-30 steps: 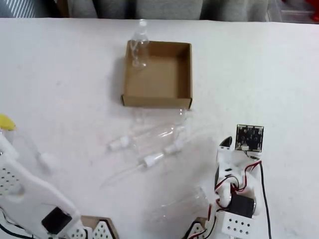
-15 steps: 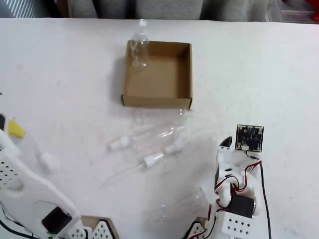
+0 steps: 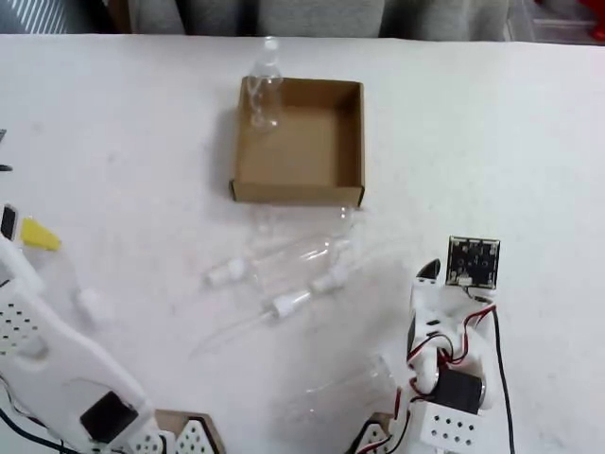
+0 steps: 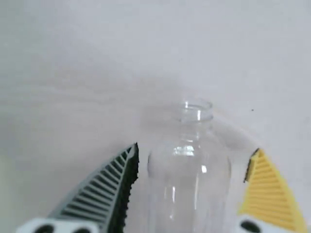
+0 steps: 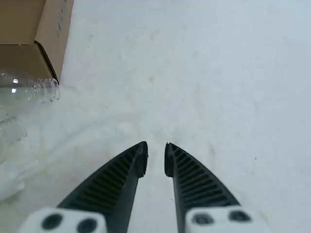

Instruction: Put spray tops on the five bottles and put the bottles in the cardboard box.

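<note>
In the left wrist view my left gripper is open, its grey and yellow fingers on either side of a clear bottle with a bare neck. Its yellow finger shows at the table's left edge. My right gripper is shut on nothing, low over bare table at the front right. The cardboard box sits at mid-table; a bottle with a spray top stands at its far left corner. Clear bottles and white spray tops lie in front of the box.
Another clear bottle lies near the front edge, left of the right arm's base. A white spray top lies beside the left arm. In the right wrist view an open bottle neck points past the box corner.
The left gripper's yellow finger has swung to the right in the high view. The right arm, the box and the bottles have stayed put.
</note>
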Controlling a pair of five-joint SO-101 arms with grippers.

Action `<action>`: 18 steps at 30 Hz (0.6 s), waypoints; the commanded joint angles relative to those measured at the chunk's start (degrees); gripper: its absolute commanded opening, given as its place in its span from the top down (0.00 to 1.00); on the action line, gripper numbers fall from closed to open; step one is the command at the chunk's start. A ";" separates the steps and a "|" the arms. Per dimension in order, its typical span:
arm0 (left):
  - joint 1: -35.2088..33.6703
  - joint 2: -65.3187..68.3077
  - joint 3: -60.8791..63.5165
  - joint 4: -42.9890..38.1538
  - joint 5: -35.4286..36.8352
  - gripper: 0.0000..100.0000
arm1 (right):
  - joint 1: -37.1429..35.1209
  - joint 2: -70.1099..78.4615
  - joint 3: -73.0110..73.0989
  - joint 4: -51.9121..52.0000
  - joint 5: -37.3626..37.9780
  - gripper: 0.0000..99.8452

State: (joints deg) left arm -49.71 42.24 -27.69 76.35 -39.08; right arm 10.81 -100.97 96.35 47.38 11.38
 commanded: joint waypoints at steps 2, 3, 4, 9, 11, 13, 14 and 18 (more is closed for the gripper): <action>1.19 -2.07 -2.90 0.35 -0.26 0.67 | -0.31 -0.66 0.70 0.22 0.44 0.95; 1.19 -2.07 -2.90 0.35 -0.26 0.67 | -0.31 -0.66 0.70 0.22 0.44 0.95; 1.19 -2.07 -2.90 0.35 -0.26 0.67 | -0.31 -0.66 0.70 0.22 0.44 0.95; 3.03 -1.98 -2.46 0.35 -0.26 0.67 | -0.22 -0.66 0.70 0.22 0.44 0.95; 3.56 -1.98 -2.37 0.35 -0.26 0.68 | -0.22 -0.66 0.70 0.22 0.44 0.95; 3.65 -1.98 -2.29 0.53 -0.26 0.68 | -0.13 -0.66 0.70 0.22 0.44 0.95; 3.65 -1.98 -2.29 0.62 -0.26 0.68 | -0.13 -0.66 0.70 0.22 0.44 0.95; 3.21 -1.98 -1.58 0.79 -0.26 0.68 | -0.13 -0.66 0.70 0.22 0.44 0.95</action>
State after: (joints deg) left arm -47.16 42.24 -27.69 76.44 -39.08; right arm 10.81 -100.97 96.35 47.38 11.38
